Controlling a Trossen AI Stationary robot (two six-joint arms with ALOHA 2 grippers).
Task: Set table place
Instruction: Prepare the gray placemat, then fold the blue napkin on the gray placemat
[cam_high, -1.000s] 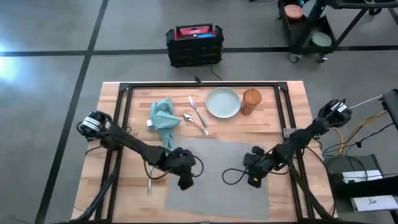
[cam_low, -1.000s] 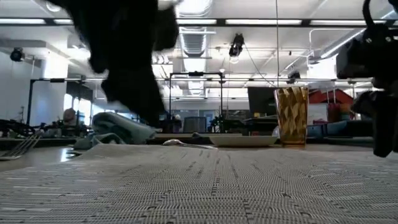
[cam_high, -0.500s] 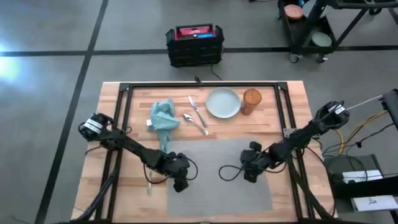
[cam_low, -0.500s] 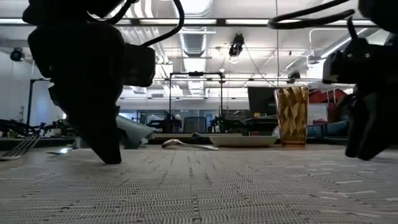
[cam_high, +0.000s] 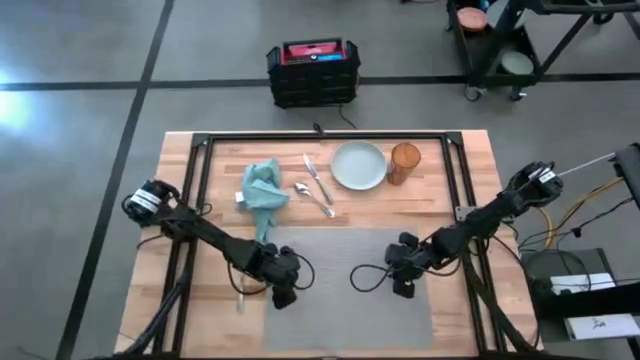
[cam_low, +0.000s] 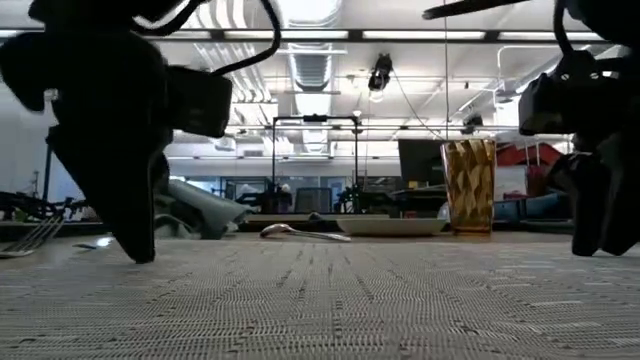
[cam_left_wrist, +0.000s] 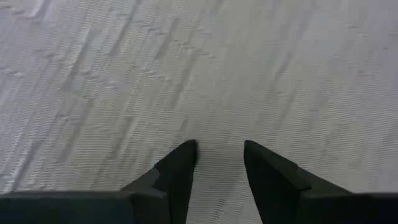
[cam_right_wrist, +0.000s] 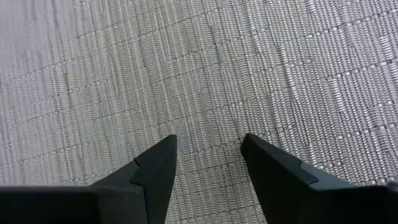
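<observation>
Placemat, the grey rectangular woven one (cam_high: 352, 282), lies flat at six o'clock on the light wooden table (cam_high: 450, 200) (limp, light, best pinched at an edge); left gripper (cam_left_wrist: 219, 163) and right gripper (cam_right_wrist: 208, 155) press it, slightly parted, empty.

the middle of the grey placemat (cam_high: 350, 275) lies bare between the left gripper (cam_high: 284, 295) on its left edge and the right gripper (cam_high: 402, 288) near its right side; both point down at the weave with fingers apart. behind the mat, along the far part of the table (cam_high: 470, 190), stand the obstacles in a row: teal napkin (cam_high: 264, 190), spoon (cam_high: 312, 198), knife (cam_high: 317, 177), plate (cam_high: 358, 165), amber glass (cam_high: 404, 162). a fork (cam_high: 239, 297) lies on bare wood just left of the left gripper. the black frame (cam_high: 330, 138) spans overhead.
</observation>
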